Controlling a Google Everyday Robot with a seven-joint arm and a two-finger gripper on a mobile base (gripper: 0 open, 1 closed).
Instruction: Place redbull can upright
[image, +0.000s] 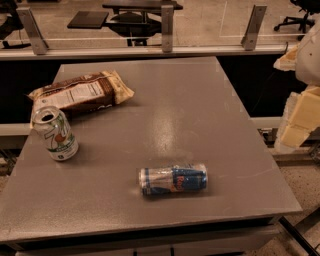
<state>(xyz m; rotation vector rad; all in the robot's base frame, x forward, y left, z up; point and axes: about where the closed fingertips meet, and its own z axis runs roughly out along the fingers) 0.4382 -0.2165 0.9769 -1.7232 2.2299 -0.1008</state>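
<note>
The redbull can (173, 180) lies on its side on the grey table (200, 115), near the front middle, with its long axis running left to right. My gripper (296, 125) shows as cream-coloured parts at the right edge of the view, beyond the table's right side and well apart from the can. It holds nothing that I can see.
A white-and-green can (55, 133) stands upright at the table's left, its top open. A brown snack bag (82, 93) lies behind it at the back left. A glass railing with metal posts (167, 27) runs behind the table.
</note>
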